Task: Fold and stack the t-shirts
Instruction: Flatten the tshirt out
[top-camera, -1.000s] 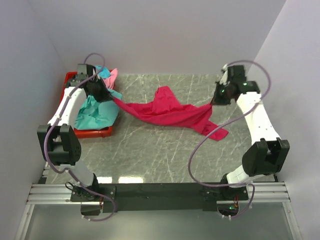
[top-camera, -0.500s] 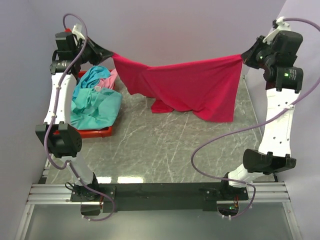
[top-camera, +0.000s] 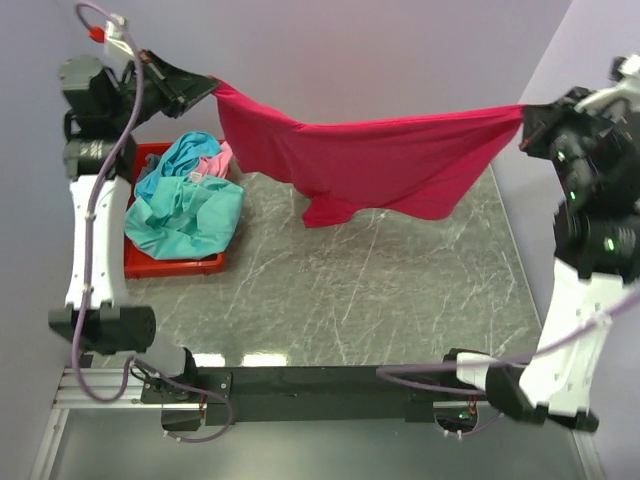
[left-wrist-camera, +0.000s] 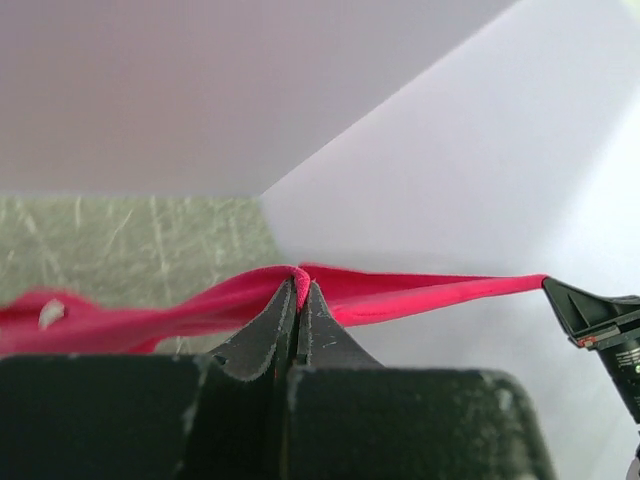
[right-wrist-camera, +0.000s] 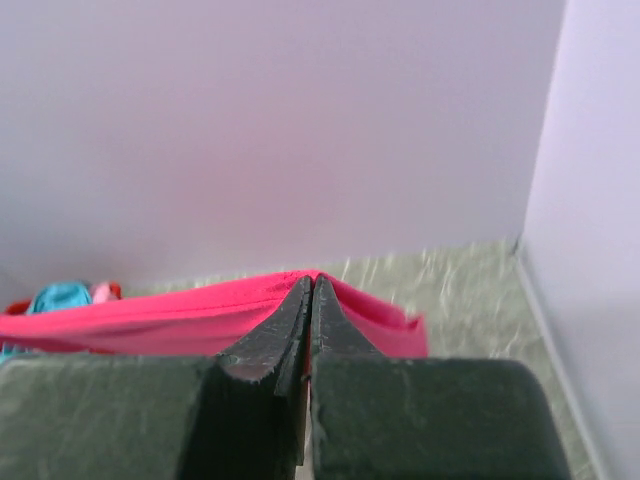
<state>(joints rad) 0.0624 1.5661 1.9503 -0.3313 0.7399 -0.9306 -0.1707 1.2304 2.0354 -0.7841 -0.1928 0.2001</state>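
Note:
The magenta-red t-shirt (top-camera: 380, 160) hangs stretched in the air between both grippers, well above the table. My left gripper (top-camera: 212, 88) is shut on its left top corner, seen pinched in the left wrist view (left-wrist-camera: 298, 280). My right gripper (top-camera: 524, 112) is shut on its right top corner, seen pinched in the right wrist view (right-wrist-camera: 310, 283). The shirt's lower edge sags toward the back of the table. A teal t-shirt (top-camera: 185, 215) and a light pink t-shirt (top-camera: 210, 162) lie bunched in the red bin.
The red plastic bin (top-camera: 170, 265) stands at the left edge of the marble table (top-camera: 360, 290). Lilac walls close in the back and both sides. The right gripper's tip (left-wrist-camera: 590, 315) shows at the right of the left wrist view.
Both arms have lifted the magenta-red shirt off the table and moved apart and upward, so it now hangs stretched wide and higher than before.

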